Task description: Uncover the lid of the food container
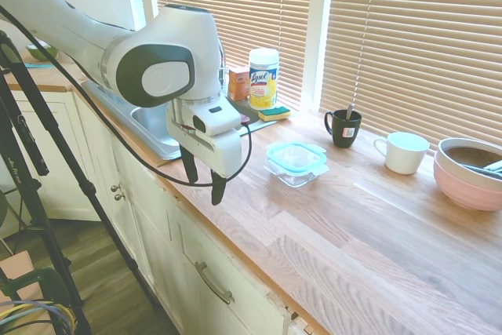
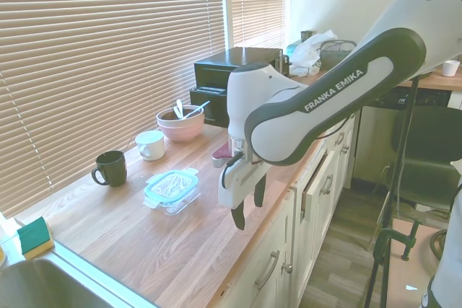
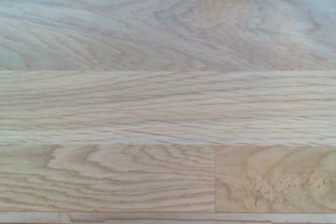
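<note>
The food container (image 1: 294, 173) (image 2: 175, 199) is a small clear glass dish on the wooden counter. Its lid (image 1: 296, 155) (image 2: 170, 184), clear in the middle with a teal rim, sits on top of it. My gripper (image 1: 203, 178) (image 2: 247, 205) hangs above the counter near its front edge, apart from the container and closer to the sink side. Its two dark fingers are spread and hold nothing. The wrist view shows only bare wood grain (image 3: 168, 98).
Past the container stand a black mug (image 1: 343, 127) (image 2: 110, 167), a white cup (image 1: 405, 151) (image 2: 150, 144) and a pink bowl (image 1: 473, 172) (image 2: 180, 122). A sponge (image 1: 274, 113) (image 2: 33, 236) and a wipes canister (image 1: 263, 77) sit beside the sink (image 1: 153, 127).
</note>
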You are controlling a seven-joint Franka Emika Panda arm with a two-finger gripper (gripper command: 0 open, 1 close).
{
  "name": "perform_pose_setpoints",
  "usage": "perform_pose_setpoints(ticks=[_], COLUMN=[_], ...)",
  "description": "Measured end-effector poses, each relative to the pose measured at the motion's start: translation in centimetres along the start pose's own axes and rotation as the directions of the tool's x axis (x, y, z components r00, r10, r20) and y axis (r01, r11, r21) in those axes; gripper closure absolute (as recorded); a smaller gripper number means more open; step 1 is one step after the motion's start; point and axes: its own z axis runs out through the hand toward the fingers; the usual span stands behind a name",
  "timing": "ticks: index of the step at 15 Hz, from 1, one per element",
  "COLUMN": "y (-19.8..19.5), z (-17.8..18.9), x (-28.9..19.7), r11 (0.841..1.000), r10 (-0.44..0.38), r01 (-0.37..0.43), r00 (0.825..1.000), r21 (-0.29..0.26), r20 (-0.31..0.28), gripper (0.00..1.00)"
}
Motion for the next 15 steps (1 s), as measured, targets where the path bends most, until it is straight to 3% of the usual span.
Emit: perform_pose_setpoints(ticks=[8, 15], y=[0.3, -0.6], z=[-0.3, 0.7], x=[2.8, 12.1], r11=[0.998, 0.973], r10=[0.059, 0.201], r01=[-0.059, -0.211], r00=[0.998, 0.974], r21=[0.018, 0.093], r20=[0.003, 0.103], gripper=[0.00, 0.00])
